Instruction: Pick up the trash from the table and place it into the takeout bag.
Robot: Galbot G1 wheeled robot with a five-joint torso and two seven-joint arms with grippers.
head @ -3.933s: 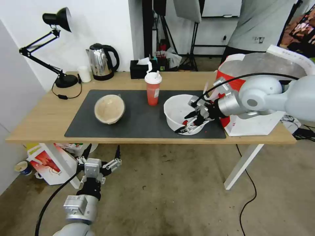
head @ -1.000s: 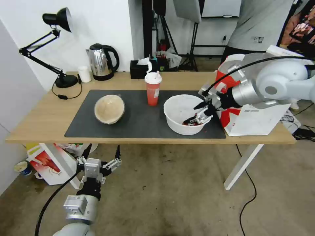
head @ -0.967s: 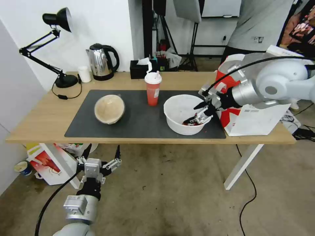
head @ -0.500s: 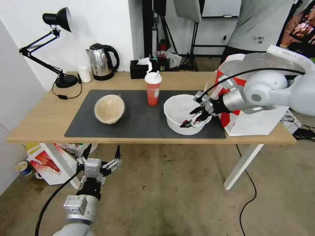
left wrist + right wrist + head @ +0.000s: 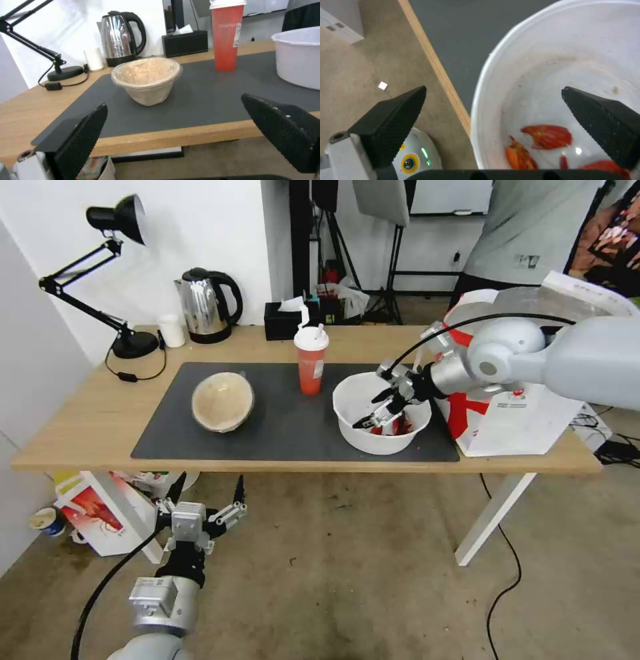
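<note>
Right gripper (image 5: 375,411): reaches from the takeout-bag side over the white bowl; its jaws stand wide apart and hold nothing. In the right wrist view one finger (image 5: 391,117) hangs outside the bowl's near rim, over the desk edge and floor, and the other finger (image 5: 603,122) hangs over the bowl's inside.
White bowl (image 5: 360,430): directly under the right jaws, on the right part of the grey mat (image 5: 280,427); upright, with red scraps (image 5: 548,136) lying on its bottom between the two fingers.
Takeout bag (image 5: 527,407): behind the right jaws, on the arm's side, standing on the right end of the desk (image 5: 80,427), just beside the bowl; mouth open, silver lining showing.
Red cup (image 5: 311,360): on the mat, to the left of the right jaws and farther back, upright, with white lid and straw; near the bowl but apart from it.
Tan bowl (image 5: 223,401): on the left half of the mat, well apart from the right jaws; in the left wrist view it stands straight ahead of the left jaws, lid on.
Left gripper (image 5: 207,499): low, in front of the desk's near edge and a little above the desktop's height, over the floor; jaws spread wide, empty, facing the tan bowl.
Kettle (image 5: 207,307): at the back of the desk, beyond the mat and the tan bowl, far from both jaws.
</note>
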